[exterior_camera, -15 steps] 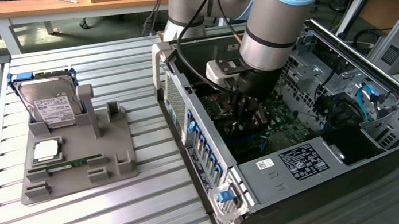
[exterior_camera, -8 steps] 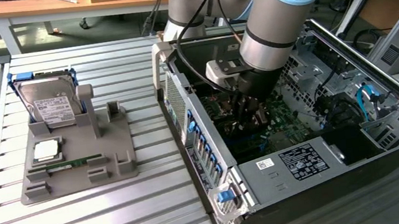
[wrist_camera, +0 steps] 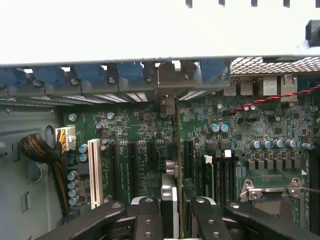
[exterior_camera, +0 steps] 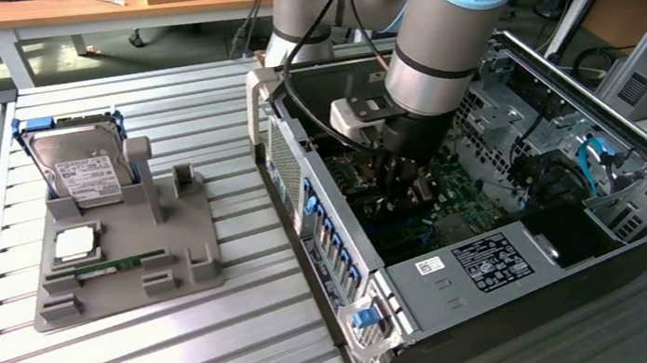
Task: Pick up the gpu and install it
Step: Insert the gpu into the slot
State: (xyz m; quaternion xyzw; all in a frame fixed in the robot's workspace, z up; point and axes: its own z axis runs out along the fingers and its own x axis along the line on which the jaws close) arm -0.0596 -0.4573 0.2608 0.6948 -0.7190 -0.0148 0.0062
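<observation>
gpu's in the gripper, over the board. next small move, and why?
Probably ease it straight toward the motherboard. The gripper holds the gpu edge-on, in line with a slot, its bracket at the rear wall of the case; whether it is seated, I cannot tell.

My arm (exterior_camera: pixel 459 18) comes in from above, slanting steeply downward. Wrist (exterior_camera: pixel 423 84) near vertical, light camera block strapped on its side. My gripper (exterior_camera: pixel 406 191) points straight down. Black fingers (wrist_camera: pixel 147 215) parallel, half closed, clamping gpu (wrist_camera: pixel 172 172) edge-on between them.
</observation>
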